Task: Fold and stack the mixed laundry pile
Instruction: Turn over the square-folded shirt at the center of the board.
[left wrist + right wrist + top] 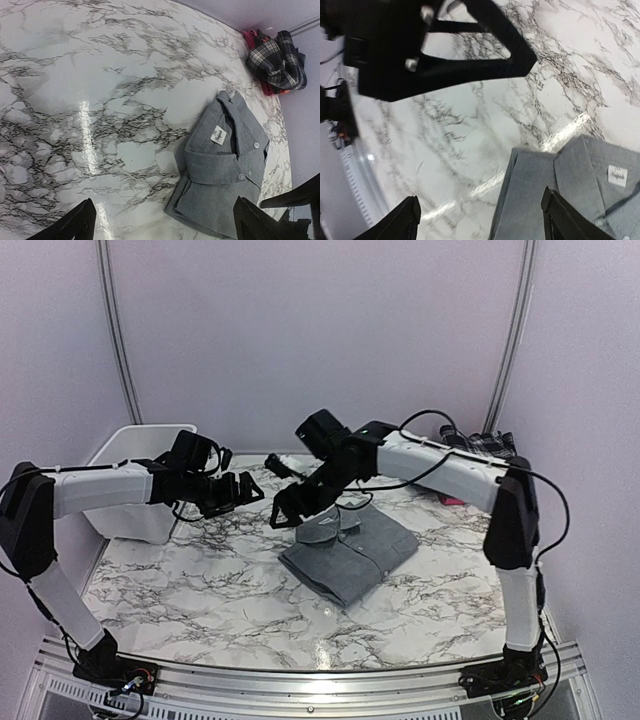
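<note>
Desk (200, 580), marble top, carries grey collared button shirt (348, 545), folded, near centre. Right tool (288, 512) hangs over its collar end, fingers well apart, empty. Left tool (245, 495) to the left, wide open, empty. Far right corner: black-and-white plaid piece (482, 443) bunched on, prob., red-pink piece (452, 499); white basket (140, 490) far left

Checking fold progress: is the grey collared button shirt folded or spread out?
Folded: the grey collared button shirt lies as a compact rectangle on the marble-patterned table, collar and label up, stacked layers visible at its edge.
</note>
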`<state>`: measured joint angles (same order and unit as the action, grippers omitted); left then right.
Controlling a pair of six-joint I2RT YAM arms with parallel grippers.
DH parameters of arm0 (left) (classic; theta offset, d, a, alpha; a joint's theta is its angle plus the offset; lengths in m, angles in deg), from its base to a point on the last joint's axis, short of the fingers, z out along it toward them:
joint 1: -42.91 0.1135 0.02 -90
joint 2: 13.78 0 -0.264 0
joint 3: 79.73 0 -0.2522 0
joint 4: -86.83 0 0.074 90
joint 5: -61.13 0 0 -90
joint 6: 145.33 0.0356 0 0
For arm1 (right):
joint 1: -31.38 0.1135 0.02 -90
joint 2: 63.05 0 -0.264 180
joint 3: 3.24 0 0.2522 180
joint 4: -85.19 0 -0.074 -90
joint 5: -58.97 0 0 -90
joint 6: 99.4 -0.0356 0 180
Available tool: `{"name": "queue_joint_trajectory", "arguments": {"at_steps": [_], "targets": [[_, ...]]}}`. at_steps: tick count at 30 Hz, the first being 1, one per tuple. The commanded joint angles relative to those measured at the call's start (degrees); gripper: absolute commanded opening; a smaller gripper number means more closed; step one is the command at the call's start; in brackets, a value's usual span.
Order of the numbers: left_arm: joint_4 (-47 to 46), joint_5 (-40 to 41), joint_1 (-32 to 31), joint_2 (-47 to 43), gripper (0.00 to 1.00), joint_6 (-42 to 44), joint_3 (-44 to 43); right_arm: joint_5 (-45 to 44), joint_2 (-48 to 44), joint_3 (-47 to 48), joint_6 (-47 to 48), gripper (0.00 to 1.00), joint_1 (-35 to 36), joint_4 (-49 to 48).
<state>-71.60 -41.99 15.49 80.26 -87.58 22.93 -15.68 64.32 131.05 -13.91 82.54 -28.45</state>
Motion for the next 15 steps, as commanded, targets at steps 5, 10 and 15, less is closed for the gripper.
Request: {"name": "queue_joint_trajectory", "arguments": {"at_steps": [5,10,15], "targets": [[-1.97,-11.3,-12.04,2.69,0.99,7.3,-3.23,16.66,-23.78,-33.87,-8.56,0.71,-19.89,-24.58],[-1.1,-13.41,-17.45,10.37,0.97,7.61,-6.69,15.68,-21.68,-42.26,-6.3,0.66,-25.12,-25.18],[5.08,-12.65,-18.05,20.96,0.72,8.49,-12.22,19.08,-18.27,-49.9,-6.02,0.57,-24.79,-26.59]]}}
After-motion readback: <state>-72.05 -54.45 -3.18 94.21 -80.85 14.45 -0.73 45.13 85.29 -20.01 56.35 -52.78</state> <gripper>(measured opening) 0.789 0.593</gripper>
